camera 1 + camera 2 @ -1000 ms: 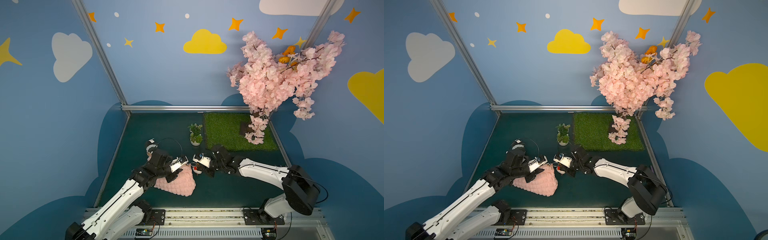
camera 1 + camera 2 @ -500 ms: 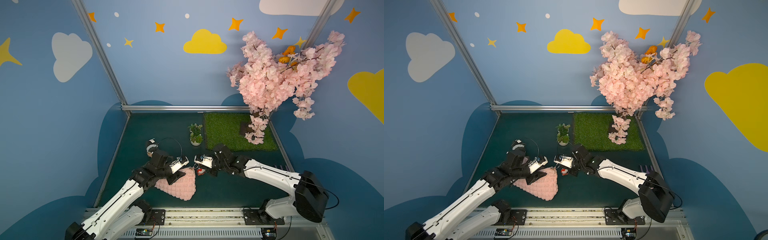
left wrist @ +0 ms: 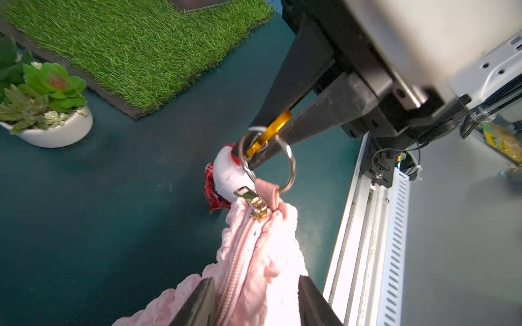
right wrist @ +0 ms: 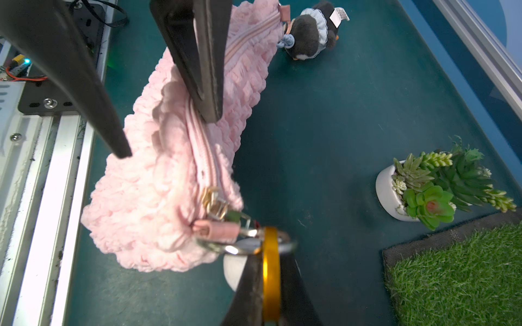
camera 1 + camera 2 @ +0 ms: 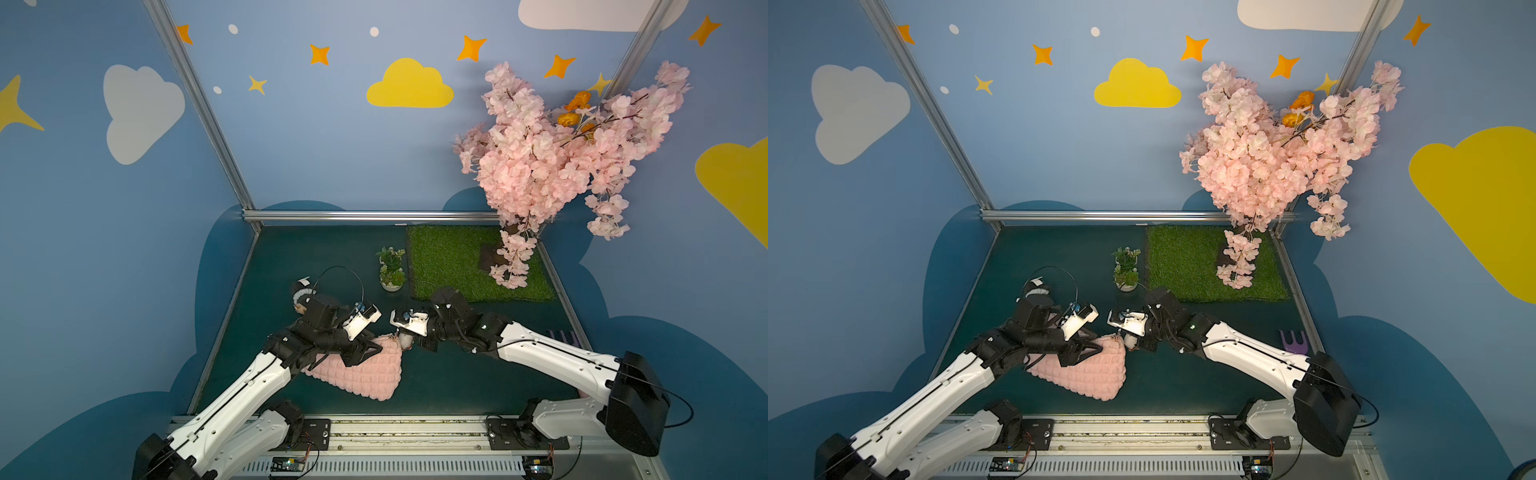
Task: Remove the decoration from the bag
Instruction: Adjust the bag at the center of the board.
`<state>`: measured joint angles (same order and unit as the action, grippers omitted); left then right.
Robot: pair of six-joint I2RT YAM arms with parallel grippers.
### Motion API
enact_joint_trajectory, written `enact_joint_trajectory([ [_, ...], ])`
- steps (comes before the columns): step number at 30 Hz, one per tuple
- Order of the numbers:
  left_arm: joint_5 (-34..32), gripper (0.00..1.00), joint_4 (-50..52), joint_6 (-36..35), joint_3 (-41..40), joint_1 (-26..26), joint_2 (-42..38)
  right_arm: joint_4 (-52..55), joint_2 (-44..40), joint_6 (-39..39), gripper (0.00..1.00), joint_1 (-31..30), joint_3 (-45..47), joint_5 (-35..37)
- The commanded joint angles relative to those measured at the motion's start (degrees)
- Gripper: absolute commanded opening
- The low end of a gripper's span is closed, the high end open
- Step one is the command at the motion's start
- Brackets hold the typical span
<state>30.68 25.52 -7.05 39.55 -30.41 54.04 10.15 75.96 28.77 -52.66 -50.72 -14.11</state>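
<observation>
Decoration [image 3: 226,174] sits near tabletop front edge, centre, ringed to bag [image 5: 361,372] loop at zip-pull corner. Your right jaws pinch its gold clip [image 4: 270,271]. Your left jaws spread, straddling bag's zip.

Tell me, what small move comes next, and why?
Probably close the left gripper on the bag: its jaws stand open astride the zip, while the right gripper is shut on the gold clip hooked to the ring in the bag's loop.
</observation>
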Motion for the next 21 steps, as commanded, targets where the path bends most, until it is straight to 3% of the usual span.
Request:
enact_joint_trajectory([
  [1,6.7,0.51,-4.5,4.5,1.7,-0.4,1.9,-1.9,-0.9,-0.6,0.02,-0.2,0.7,-0.5],
  [7,7.4,0.52,-10.3,7.2,1.3,-0.7,3.7,-1.8,-1.8,-1.3,0.00,0.5,0.6,-0.5],
  [21,8.6,0.52,-22.0,5.6,0.7,-0.7,14.0,-2.5,-3.6,-2.5,0.00,1.4,1.2,-1.5],
])
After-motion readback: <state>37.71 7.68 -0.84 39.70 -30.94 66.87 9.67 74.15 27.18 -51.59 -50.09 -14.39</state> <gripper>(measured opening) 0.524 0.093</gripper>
